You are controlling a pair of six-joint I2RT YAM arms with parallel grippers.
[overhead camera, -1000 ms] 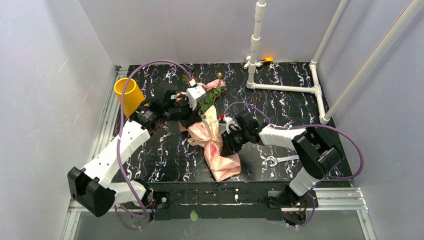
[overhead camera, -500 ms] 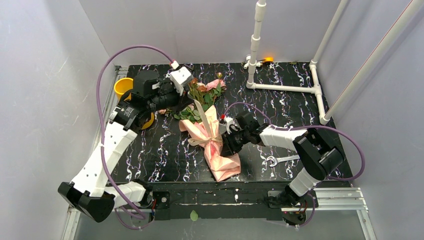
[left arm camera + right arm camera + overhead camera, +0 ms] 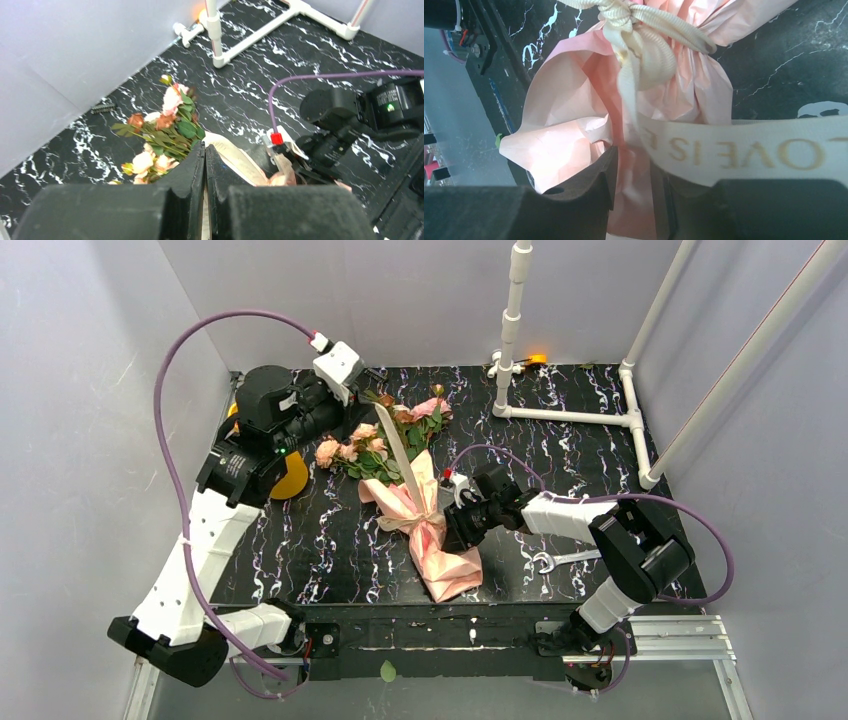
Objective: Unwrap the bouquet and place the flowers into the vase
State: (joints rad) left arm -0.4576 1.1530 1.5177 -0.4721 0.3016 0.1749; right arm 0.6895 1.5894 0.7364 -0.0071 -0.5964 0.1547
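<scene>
As the bouquet (image 3: 420,510) lies flat, right claw (image 3: 634,175) clasps its paper neck

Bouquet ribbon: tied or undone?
Tied. In the right wrist view the ribbon is knotted round the bouquet, cinching its pink paper; one printed tail stretches across the frame.

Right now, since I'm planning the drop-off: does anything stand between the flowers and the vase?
Yes: the left arm hangs over the vase, hiding most of it in the top view. Nothing else visible lies between flowers and vase.
</scene>
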